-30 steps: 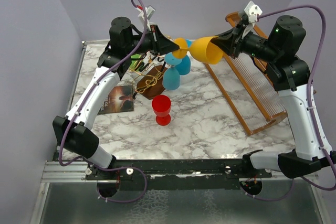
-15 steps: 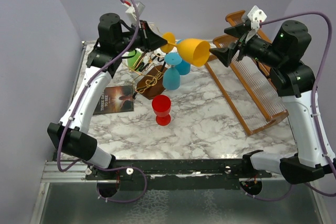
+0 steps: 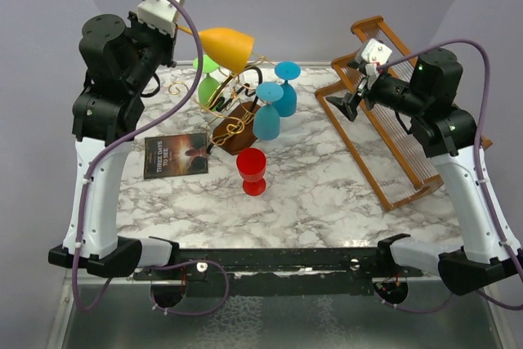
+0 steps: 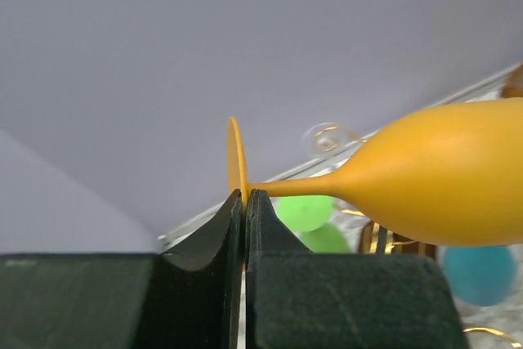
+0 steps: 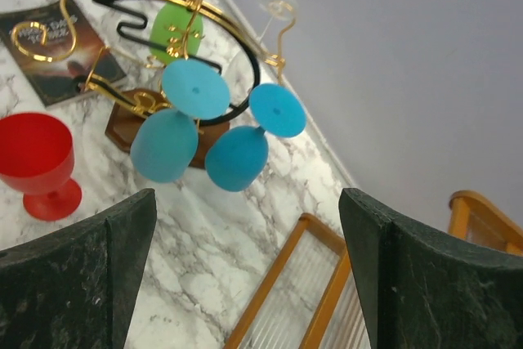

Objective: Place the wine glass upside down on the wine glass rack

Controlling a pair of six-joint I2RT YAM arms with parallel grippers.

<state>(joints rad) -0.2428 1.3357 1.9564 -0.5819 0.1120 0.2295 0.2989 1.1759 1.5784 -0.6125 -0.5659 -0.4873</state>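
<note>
The orange wine glass (image 3: 225,45) lies sideways in the air above the rack's left side, bowl pointing right. My left gripper (image 3: 173,32) is shut on the thin disc of its foot (image 4: 236,161); the stem and bowl (image 4: 441,181) stretch away to the right. The wine glass rack (image 3: 237,116), gold wire scrolls and a black bar (image 5: 245,79) on a brown base, carries two blue glasses (image 3: 266,120) and a green one (image 3: 210,87) upside down. My right gripper (image 3: 337,105) hangs open and empty to the right of the rack, apart from the glass.
A red glass (image 3: 252,171) stands upright on the marble in front of the rack. A dark book (image 3: 176,155) lies to the rack's left. The large slatted wooden rack (image 3: 400,145) fills the right side under my right arm.
My right gripper let go of the orange bowl, opened wide and sank a little. My left arm swung the glass up and to the left, over the rack.
</note>
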